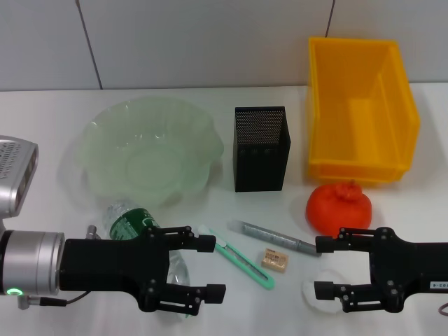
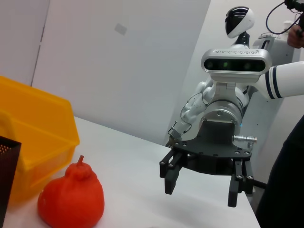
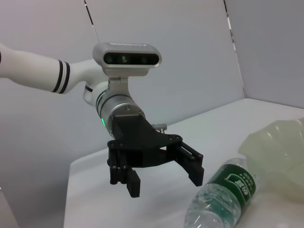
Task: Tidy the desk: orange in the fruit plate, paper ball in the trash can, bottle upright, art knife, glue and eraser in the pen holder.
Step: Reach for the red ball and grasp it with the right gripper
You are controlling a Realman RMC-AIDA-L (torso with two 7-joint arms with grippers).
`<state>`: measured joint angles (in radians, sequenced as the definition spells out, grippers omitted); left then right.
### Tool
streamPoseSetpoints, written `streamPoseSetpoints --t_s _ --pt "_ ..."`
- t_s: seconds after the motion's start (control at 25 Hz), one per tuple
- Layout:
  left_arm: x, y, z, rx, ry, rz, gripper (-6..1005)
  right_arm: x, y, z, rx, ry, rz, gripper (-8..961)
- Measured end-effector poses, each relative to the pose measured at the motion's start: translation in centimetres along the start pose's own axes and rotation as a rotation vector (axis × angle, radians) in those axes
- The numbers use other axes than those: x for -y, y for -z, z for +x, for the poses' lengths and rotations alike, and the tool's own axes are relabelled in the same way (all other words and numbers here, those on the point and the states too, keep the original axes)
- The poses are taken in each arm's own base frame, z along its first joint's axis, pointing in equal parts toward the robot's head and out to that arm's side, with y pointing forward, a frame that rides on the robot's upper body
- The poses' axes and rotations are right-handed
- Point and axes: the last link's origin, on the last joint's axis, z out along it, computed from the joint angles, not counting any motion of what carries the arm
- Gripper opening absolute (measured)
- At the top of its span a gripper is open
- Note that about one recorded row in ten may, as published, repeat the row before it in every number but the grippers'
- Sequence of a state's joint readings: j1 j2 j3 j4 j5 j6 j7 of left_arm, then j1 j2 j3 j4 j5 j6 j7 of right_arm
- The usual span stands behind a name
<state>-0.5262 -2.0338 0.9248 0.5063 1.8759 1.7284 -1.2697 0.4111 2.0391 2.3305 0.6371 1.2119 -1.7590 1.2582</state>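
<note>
Both arms reach in low from the left and right sides of the white table (image 1: 56,105), and both grippers stand wide open, holding nothing. The left gripper (image 1: 213,266) hangs over the bottle (image 1: 136,227), which lies on its side just in front of the fruit plate (image 1: 150,150); the right wrist view shows what the head view hides, the bottle's clear body (image 3: 223,194) stretching along the table beside the plate's pale rim (image 3: 280,152), fingers spread above it. The right gripper (image 1: 318,266) sits just in front of the orange (image 1: 339,206), over a small white paper ball (image 1: 311,290) that only the head view shows. The left wrist view catches the orange's stem nub (image 2: 80,161) pointing up, next to the trash can (image 2: 33,128). Between the grippers, the art knife (image 1: 241,259) and the glue (image 1: 273,236) lie as two slanted lines, long axes running from far-left to near-right, the eraser (image 1: 274,260) between them. The pen holder (image 1: 261,148) stands upright between plate and bin.
</note>
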Motion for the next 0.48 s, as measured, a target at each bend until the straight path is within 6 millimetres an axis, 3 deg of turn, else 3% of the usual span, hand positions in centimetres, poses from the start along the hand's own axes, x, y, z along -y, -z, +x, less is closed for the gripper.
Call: streamPoseSetpoints --t_s 0.48 --pt "-0.2 1.5 0.4 -0.046 -0.003 0.010 846 0.0 0.0 -0.1 0.007 0.001 -0.001 763"
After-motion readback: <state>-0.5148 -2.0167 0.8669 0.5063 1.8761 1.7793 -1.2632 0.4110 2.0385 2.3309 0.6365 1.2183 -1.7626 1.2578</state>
